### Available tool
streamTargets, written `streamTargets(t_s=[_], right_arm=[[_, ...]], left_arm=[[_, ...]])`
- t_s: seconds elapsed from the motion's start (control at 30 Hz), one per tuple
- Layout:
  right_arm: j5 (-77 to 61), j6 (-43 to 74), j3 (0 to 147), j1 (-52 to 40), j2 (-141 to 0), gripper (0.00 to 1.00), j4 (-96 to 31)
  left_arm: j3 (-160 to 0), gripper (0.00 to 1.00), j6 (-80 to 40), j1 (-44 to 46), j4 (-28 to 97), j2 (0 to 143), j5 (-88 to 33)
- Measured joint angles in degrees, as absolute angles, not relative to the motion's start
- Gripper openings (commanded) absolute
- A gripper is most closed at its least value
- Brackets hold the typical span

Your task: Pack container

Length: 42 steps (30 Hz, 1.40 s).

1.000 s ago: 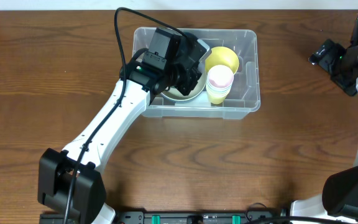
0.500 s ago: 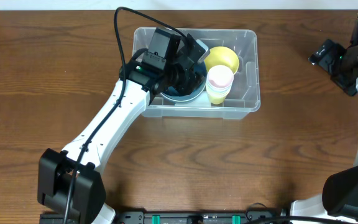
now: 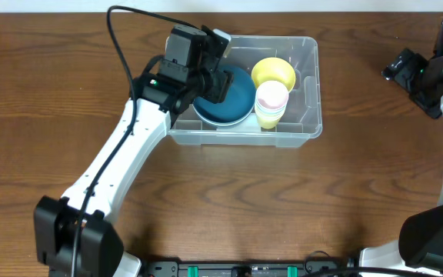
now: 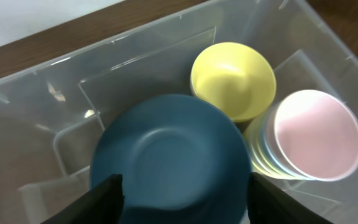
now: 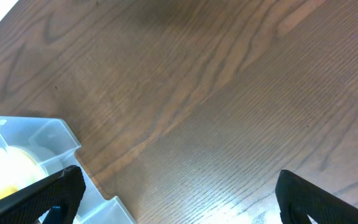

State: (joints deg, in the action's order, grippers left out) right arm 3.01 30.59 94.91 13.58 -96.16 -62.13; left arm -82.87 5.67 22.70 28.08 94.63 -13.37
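Note:
The clear plastic container [image 3: 308, 91] stands at the table's back middle. In its left half lies a blue bowl [image 3: 229, 98]; to the right of that are a yellow bowl [image 3: 274, 72] and a stack of cups with a pink one on top [image 3: 271, 101]. My left gripper [image 3: 215, 71] hovers over the container's left end, open and holding nothing. From the left wrist, the blue bowl [image 4: 169, 152] lies under the left gripper [image 4: 182, 205], with the yellow bowl [image 4: 232, 78] and cup stack [image 4: 316, 134] beyond. My right gripper [image 3: 404, 69] hangs open at the far right, over bare table.
The right wrist view shows wood table under the right gripper [image 5: 182, 199], with the container's corner [image 5: 48, 140] and the yellow bowl [image 5: 5, 168] at the lower left. Around the container there is only brown wood table [image 3: 298, 200].
My left gripper has opened, let go of the blue bowl inside the container, and drawn back up and to the left. The right arm has not moved.

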Motion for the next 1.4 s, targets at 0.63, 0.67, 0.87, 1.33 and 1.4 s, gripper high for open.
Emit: streamTargets(t_s=[0.63, 0.67, 0.87, 1.33, 1.4], right_arm=[[3.01, 30.59, 94.91, 13.58, -96.16, 0.99, -62.13], [3.01, 30.59, 94.91, 13.58, -96.16, 0.99, -62.13], [3.01, 30.59, 94.91, 13.58, -96.18, 0.99, -62.11], [3.03, 30.59, 94.91, 13.58, -96.18, 0.99, -62.15], [2.98, 30.59, 94.91, 13.58, -96.18, 0.99, -62.13]], left_arm=[[-82.96, 0.98, -2.72, 22.94, 37.58, 65.58, -12.82], [-82.96, 0.98, -2.55, 22.92, 39.11, 64.79, -12.34], [-82.96, 0.98, -1.43, 22.92, 46.54, 58.7, -4.54], [-83.13, 0.98, -1.58, 18.22, 73.01, 31.35, 8.19], [-83.13, 0.98, -2.24, 14.92, 74.46, 27.29, 8.45]])
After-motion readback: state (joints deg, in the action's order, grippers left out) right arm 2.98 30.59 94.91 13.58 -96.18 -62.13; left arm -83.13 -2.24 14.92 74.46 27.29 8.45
